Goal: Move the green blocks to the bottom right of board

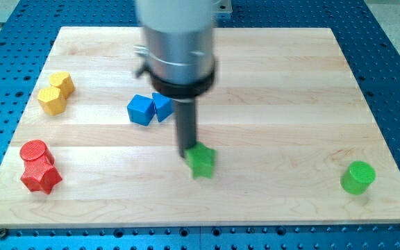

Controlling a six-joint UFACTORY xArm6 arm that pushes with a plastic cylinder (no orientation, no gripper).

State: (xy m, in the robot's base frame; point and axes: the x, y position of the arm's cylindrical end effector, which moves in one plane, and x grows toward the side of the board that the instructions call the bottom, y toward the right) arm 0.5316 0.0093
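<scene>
Though mid-board, my tip (188, 153) against green star (202, 161)

A blurred, pale grey cylindrical arm housing (178, 21) fills the upper centre of the frame. Below it sits a black ring collar (182, 78). A straight dark rod runs down to my tip (188, 153).

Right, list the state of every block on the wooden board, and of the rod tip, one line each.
Green star-shaped block: near the board's bottom middle, touching my tip.
Green cylinder block: upright, at bottom right.
Blue cube and blue triangular block: touching, left of the rod.
Two yellow hexagonal blocks: touching, upper left.
Two red blocks: cylinder against star shape, lower left.
My tip: down against the green star's upper-left edge.
</scene>
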